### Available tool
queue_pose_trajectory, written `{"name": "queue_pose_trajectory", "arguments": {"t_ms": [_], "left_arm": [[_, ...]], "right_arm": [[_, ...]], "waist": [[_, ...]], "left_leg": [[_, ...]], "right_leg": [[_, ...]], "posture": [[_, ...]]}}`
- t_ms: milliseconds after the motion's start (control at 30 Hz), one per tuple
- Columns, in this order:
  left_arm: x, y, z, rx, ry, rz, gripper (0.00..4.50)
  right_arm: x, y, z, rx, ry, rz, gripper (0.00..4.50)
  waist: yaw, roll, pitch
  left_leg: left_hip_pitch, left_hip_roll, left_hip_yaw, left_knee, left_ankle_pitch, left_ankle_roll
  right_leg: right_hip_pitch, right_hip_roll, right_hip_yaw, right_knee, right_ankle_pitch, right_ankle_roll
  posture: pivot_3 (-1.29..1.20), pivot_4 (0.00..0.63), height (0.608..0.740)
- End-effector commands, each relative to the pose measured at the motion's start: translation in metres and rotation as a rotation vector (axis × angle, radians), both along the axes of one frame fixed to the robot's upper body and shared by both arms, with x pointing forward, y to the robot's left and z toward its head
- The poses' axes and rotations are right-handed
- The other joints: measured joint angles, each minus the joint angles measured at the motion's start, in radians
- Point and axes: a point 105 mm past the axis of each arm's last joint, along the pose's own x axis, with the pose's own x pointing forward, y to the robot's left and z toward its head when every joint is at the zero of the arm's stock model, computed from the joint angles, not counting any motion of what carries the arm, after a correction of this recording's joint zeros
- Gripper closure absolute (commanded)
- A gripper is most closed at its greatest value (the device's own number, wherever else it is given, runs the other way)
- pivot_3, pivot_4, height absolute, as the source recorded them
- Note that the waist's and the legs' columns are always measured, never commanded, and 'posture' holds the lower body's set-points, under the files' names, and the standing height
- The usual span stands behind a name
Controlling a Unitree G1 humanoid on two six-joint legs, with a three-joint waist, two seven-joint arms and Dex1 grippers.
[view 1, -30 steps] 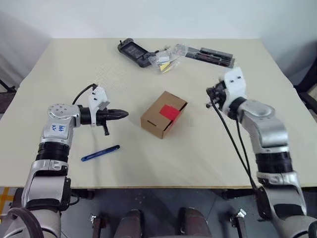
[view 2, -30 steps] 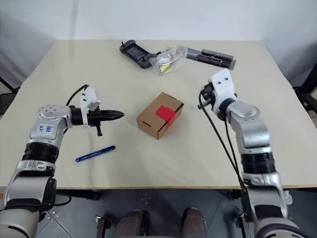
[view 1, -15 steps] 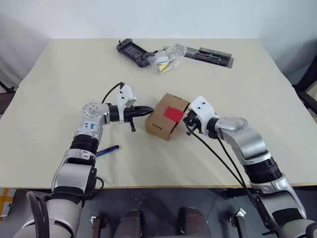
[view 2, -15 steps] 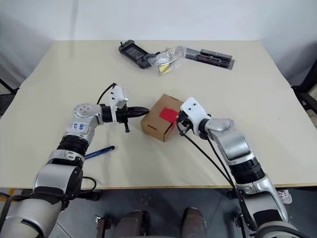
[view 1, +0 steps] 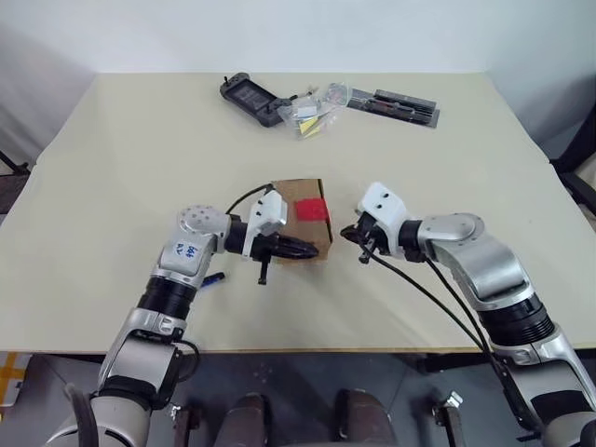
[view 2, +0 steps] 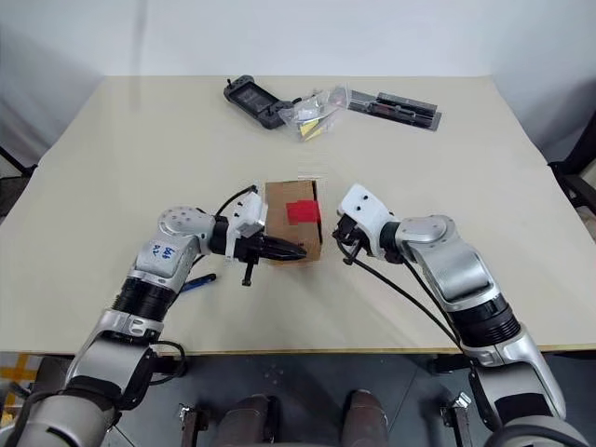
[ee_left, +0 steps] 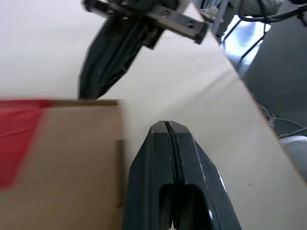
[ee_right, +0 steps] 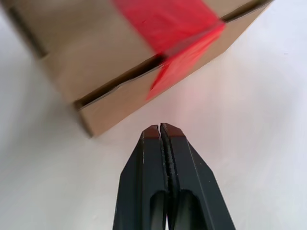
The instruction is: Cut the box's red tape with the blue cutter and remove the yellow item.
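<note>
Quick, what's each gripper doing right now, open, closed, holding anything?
Left gripper: closed, empty, beside the box.
Right gripper: closed, empty, near the red tape.

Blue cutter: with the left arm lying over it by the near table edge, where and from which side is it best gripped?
The blue cutter lies flat, and what shows pokes out beside the left forearm. Probably best pinched across its slim barrel from straight above, fingers on its two long sides, once the shut left gripper draws back from the box.

Box (view 1: 300,216), blue cutter (view 1: 210,278) on table (view 1: 140,140)
</note>
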Motion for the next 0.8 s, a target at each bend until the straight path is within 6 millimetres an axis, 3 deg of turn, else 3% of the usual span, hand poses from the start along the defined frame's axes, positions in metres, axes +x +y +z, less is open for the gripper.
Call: {"name": "queue_pose_trajectory", "arguments": {"t_ms": [33, 133, 267, 367, 433, 500, 667, 800], "left_arm": [[0.016, 0.011, 0.027, -0.077, -0.097, 0.121, 4.50], [0.040, 0.030, 0.047, -0.151, -0.160, 0.293, 4.50], [0.055, 0.047, 0.067, -0.242, -0.204, 0.419, 4.50], [0.080, 0.083, 0.089, -0.321, -0.268, 0.659, 4.50], [0.095, 0.107, 0.077, -0.273, -0.276, 0.797, 4.50], [0.099, 0.112, 0.053, -0.169, -0.282, 0.816, 4.50], [0.097, 0.104, 0.033, -0.128, -0.229, 0.766, 4.50], [0.083, 0.088, 0.015, -0.089, -0.153, 0.646, 4.50]], "right_arm": [[0.001, -0.005, 0.015, -0.001, -0.059, 0.001, 4.44], [0.004, -0.011, 0.016, 0.006, -0.070, -0.030, 4.44], [0.007, -0.015, 0.015, 0.010, -0.079, -0.055, 4.44], [0.009, -0.016, 0.014, 0.023, -0.084, -0.078, 4.44], [0.012, -0.016, 0.014, 0.040, -0.087, -0.095, 4.44], [0.020, -0.015, 0.014, 0.054, -0.110, -0.127, 4.44], [0.048, -0.015, 0.018, 0.107, -0.174, -0.251, 4.44], [0.052, -0.006, 0.015, 0.130, -0.168, -0.242, 4.44]], "waist": [[0.001, 0.000, 0.000], [0.001, 0.000, 0.000], [0.000, 0.000, 0.000], [0.001, -0.001, 0.000], [0.000, -0.001, 0.000], [-0.004, 0.000, 0.000], [-0.002, -0.001, 0.001], [-0.003, -0.001, 0.000]], "left_leg": [[0.000, 0.000, 0.000, 0.000, 0.000, 0.000], [0.000, 0.000, 0.000, 0.000, 0.000, 0.000], [0.000, 0.000, 0.000, 0.000, 0.000, 0.000], [0.000, 0.000, 0.000, -0.001, 0.000, 0.000], [0.000, 0.000, 0.000, 0.000, 0.000, 0.000], [0.001, 0.000, 0.000, -0.001, 0.000, 0.000], [0.000, 0.000, 0.000, -0.001, 0.000, 0.000], [-0.001, -0.001, -0.001, 0.000, 0.000, 0.000]], "right_leg": [[0.000, 0.000, 0.000, 0.000, 0.000, 0.000], [0.000, 0.000, 0.000, 0.000, 0.000, 0.000], [0.000, 0.000, 0.000, -0.001, 0.000, 0.000], [0.000, 0.000, 0.000, -0.001, 0.000, 0.000], [0.000, 0.000, -0.001, -0.001, 0.000, 0.000], [0.000, 0.000, 0.000, -0.001, 0.000, 0.000], [0.000, 0.000, 0.000, -0.001, 0.000, 0.000], [-0.001, 0.000, -0.001, -0.001, 0.000, 0.000]], "posture": [[0.00, 0.150, 0.740], [0.00, 0.150, 0.740], [0.00, 0.150, 0.740], [0.00, 0.150, 0.740], [0.00, 0.150, 0.740], [0.00, 0.150, 0.740], [0.00, 0.150, 0.740], [0.00, 0.150, 0.740]]}}
